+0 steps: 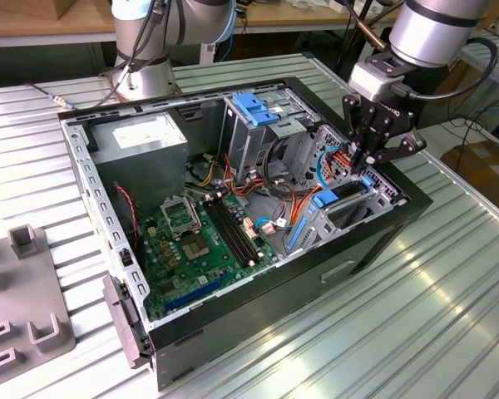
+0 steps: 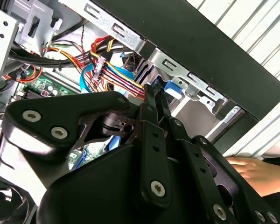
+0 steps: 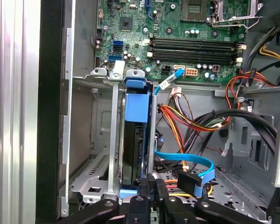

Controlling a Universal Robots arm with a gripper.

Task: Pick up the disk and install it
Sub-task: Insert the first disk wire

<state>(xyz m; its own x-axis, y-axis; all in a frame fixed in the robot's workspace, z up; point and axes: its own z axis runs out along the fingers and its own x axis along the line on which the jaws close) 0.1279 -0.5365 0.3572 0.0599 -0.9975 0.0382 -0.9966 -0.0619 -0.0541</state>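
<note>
Gripper [image 1: 368, 160] hanging over case's [image 1: 374, 241] 3 o'clock bay | fingers [image 3: 151, 186] pinched together, gripping something, most likely | disk [image 3: 136, 140] sitting edge-up in bay

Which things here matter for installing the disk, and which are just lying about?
Job: disk, standing edge-on in the drive bay; gripper at its end.
Lying about: motherboard, power supply, blue cable, grey fixture, a person's hand.

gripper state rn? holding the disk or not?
Gripper: fingers together, shut, at the end of the disk, which stands on edge in its bay in the case. Whether it grips the disk cannot be told.
</note>
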